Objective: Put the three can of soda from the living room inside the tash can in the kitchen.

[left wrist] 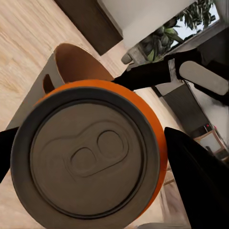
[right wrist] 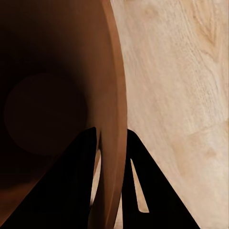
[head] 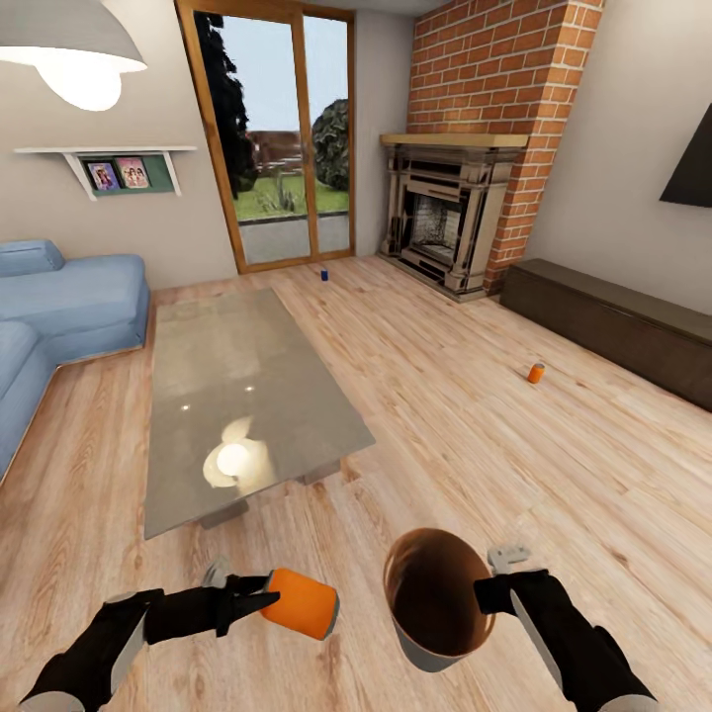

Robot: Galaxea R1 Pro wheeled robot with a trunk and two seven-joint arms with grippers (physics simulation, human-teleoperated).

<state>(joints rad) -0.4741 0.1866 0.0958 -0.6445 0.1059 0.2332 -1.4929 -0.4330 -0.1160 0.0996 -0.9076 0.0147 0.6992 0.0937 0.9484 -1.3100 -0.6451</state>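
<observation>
— What have your 2 tools got?

— My left tool [head: 259, 596], at the lower left of the head frame, is pinching 1 orange soda can [head: 301, 602] lying on its side, lid toward my wrist; in the left wrist view that grey lid [left wrist: 88, 157] sits between my 2 dark fingers [left wrist: 198, 179]. My right tool [head: 491, 583], at the lower right, is clamped on the rim of the trash can [head: 435, 598]: 1 finger [right wrist: 64, 183] inside the glossy brown wall, the other outside.

— How do can and bin sit?

— Just beside each other, apart, the can left of the bin's open mouth, both held above the plank floor [head: 475, 435].

— And the other cans?

— 1 orange can [head: 535, 373] stands on the floor right of centre, near the dark low cabinet [head: 613, 326]. 1 blue can [head: 323, 275] stands at upper centre, by the glass door [head: 282, 138], left of the brick fireplace [head: 450, 222].

— The surface?

— The low grey surface [head: 242, 396] lies left of centre, beside the blue sofa [head: 59, 316].
</observation>
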